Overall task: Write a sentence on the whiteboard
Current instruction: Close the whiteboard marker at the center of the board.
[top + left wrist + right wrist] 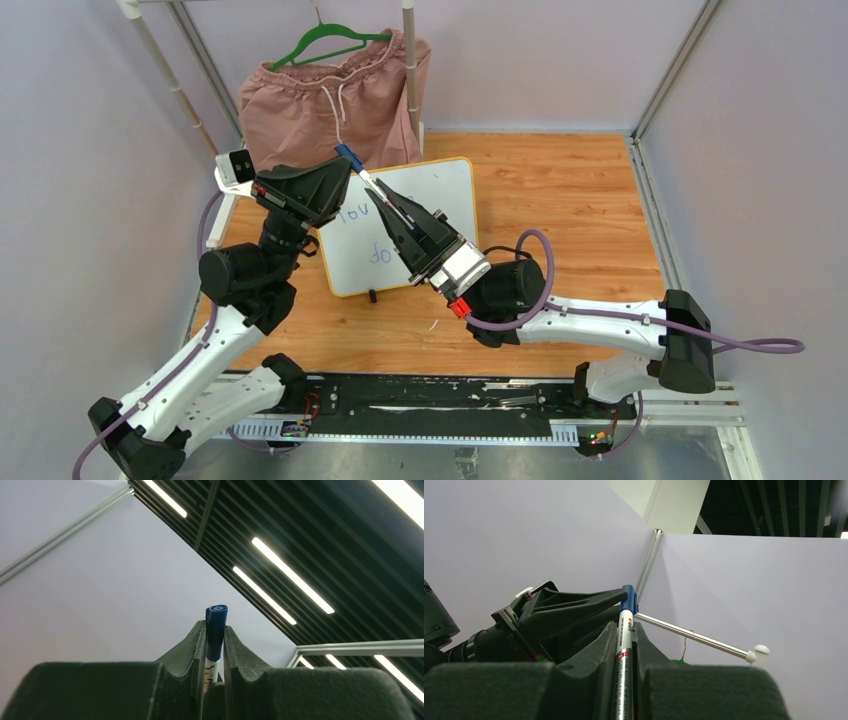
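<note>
The whiteboard [440,195] rests on the wooden table [570,200], ahead of both arms. Only the top view shows it. There we read fragments of the sentence [355,213], blue lettering near the board's left edge, the rest covered by the arms. Above the board, the right gripper [388,197] is clamped on the marker [375,185] barrel, as the right wrist view confirms. The left gripper [343,168] is clamped on the blue cap [348,155]. The left wrist view shows that cap pinched between its fingers [197,645].
</note>
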